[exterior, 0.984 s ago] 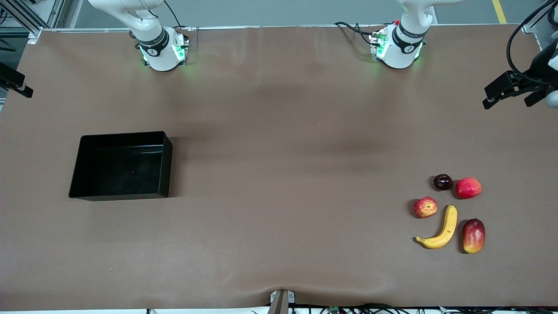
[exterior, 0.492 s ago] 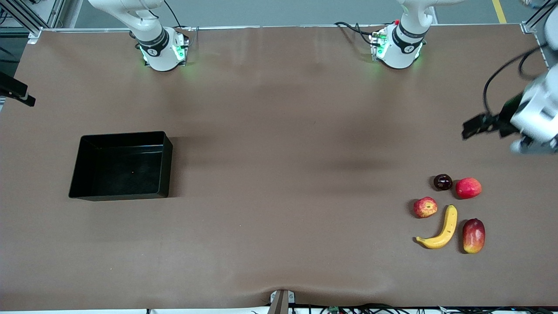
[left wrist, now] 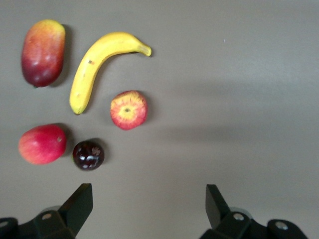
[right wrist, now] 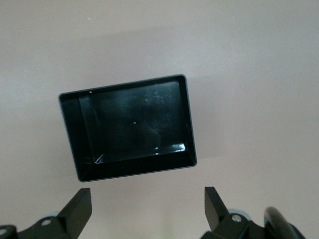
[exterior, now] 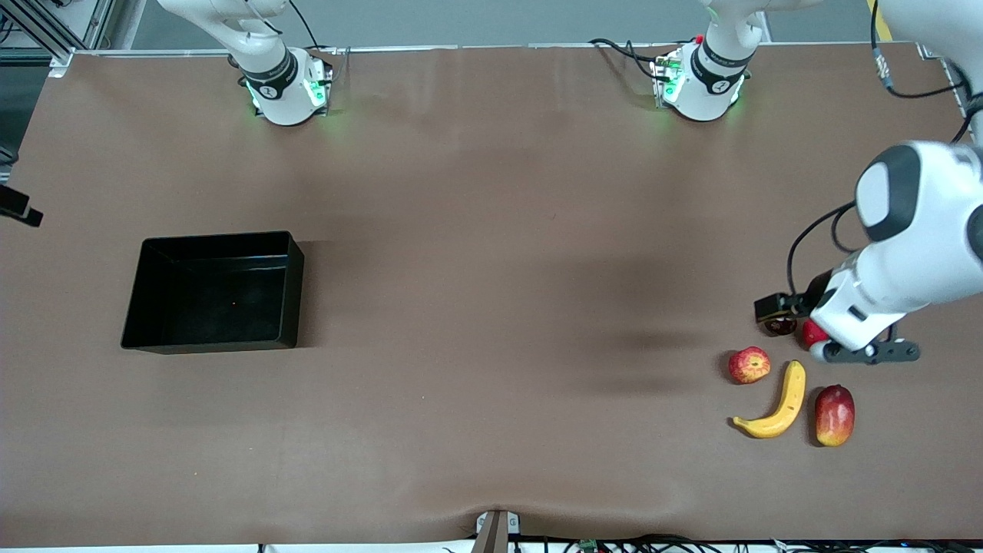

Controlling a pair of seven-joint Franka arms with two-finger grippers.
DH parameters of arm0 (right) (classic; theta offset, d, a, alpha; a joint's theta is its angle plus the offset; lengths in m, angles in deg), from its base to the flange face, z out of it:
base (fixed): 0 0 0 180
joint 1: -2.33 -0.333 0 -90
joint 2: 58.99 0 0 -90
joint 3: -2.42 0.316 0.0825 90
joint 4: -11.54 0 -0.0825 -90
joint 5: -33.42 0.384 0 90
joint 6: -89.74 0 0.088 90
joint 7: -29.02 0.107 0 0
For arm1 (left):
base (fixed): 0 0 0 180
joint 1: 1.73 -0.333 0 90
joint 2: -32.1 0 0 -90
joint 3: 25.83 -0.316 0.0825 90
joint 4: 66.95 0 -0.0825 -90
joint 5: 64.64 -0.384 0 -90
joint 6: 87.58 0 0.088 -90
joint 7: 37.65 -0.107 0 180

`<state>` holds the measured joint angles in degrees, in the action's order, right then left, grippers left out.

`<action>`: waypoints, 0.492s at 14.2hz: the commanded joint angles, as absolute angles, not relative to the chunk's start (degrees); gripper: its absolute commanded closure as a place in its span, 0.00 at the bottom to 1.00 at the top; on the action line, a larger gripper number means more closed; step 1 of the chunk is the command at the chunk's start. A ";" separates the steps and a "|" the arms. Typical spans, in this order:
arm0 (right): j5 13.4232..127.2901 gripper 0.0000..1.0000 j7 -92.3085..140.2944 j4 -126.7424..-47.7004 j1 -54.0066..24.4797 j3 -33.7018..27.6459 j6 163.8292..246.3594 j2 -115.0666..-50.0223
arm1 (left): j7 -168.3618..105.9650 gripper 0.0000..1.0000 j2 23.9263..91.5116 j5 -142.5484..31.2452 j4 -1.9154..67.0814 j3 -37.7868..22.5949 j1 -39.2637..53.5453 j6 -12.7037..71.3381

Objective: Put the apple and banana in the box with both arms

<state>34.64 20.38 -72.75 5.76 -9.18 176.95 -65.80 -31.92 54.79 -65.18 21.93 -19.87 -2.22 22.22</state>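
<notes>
The apple (exterior: 749, 365) and the banana (exterior: 779, 403) lie on the table at the left arm's end. Both also show in the left wrist view, the apple (left wrist: 128, 109) beside the banana (left wrist: 92, 64). My left gripper (exterior: 779, 307) hangs open and empty over the dark fruit beside them; its jaws (left wrist: 148, 191) stand wide apart over bare table. The black box (exterior: 296, 284) stands empty toward the right arm's end. My right gripper (exterior: 19, 209) shows only at the picture's edge, past the box. In the right wrist view it (right wrist: 148, 191) is open and empty above the table beside the box (right wrist: 124, 85).
A red-yellow mango-like fruit (exterior: 835, 415) lies beside the banana. A pinkish-red round fruit (left wrist: 42, 144) and a dark round fruit (left wrist: 88, 155) lie farther from the front camera than the apple, partly hidden under the left hand in the front view.
My left arm has swung in from the table's end and down over the fruit group. My right gripper has shifted slightly at the picture's edge. The fruits and the box have not moved.
</notes>
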 commanded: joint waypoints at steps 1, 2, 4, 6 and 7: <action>34.21 0.00 17.71 -71.34 8.04 -8.57 177.53 -70.05 | -31.85 0.00 58.27 -70.33 20.94 -19.77 -2.09 26.39; 33.95 0.00 14.82 -71.34 7.87 -8.57 178.50 -71.02 | -31.94 0.00 59.51 -72.62 20.85 -19.68 -1.91 28.15; 34.56 0.00 14.08 -71.61 8.57 -8.57 181.48 -73.13 | -31.59 0.00 62.41 -74.31 20.41 -19.68 -1.91 31.58; 35.87 0.00 13.91 -71.52 10.50 -8.48 184.03 -76.99 | -31.50 0.00 65.04 -74.40 20.41 -19.77 -2.08 35.80; 38.15 0.00 13.56 -71.61 11.73 -8.48 184.39 -78.84 | -31.67 0.00 66.54 -74.49 20.41 -19.77 -2.35 37.99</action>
